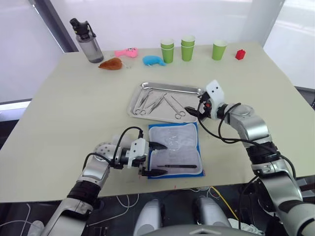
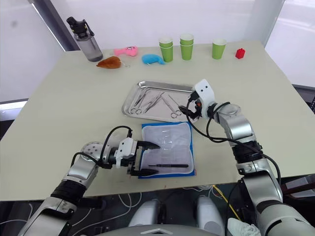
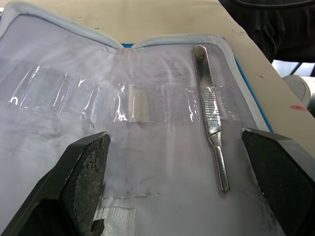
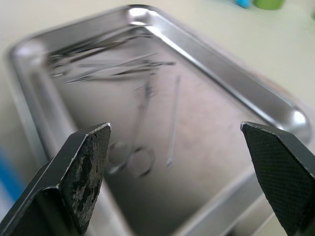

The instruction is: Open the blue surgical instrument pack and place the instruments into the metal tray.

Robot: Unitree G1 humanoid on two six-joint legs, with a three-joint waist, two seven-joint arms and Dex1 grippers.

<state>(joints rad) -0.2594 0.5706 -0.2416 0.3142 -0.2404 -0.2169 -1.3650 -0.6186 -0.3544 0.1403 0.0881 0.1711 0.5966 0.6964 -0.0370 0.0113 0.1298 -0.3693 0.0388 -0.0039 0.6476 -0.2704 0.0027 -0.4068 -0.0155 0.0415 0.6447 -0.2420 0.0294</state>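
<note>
Both of my tools are spread wide and hold nothing. My left tool (image 1: 153, 158) rests at the left edge of the blue surgical instrument pack (image 1: 175, 150), which lies open like a book on the surface (image 1: 74, 108), white lining up, just in front of the metal tray (image 1: 165, 101). My right tool (image 1: 195, 111) is at the right front corner of the tray, above its rim.

I count one instrument left in the pack: a slender scalpel handle (image 3: 210, 115) in the near half. The left wrist view shows it is silver and sits under a clear pocket strip; from the head it looks only like a dark line.

In the tray I count about four or five instruments (image 1: 157, 102), some with ring handles; they overlap, so the exact number is hard to tell, and in the right wrist view they are blurred.

At the far edge stand two green cup stacks (image 1: 187, 47), a single green cup, one bottle (image 1: 87, 40), and four small toys.
</note>
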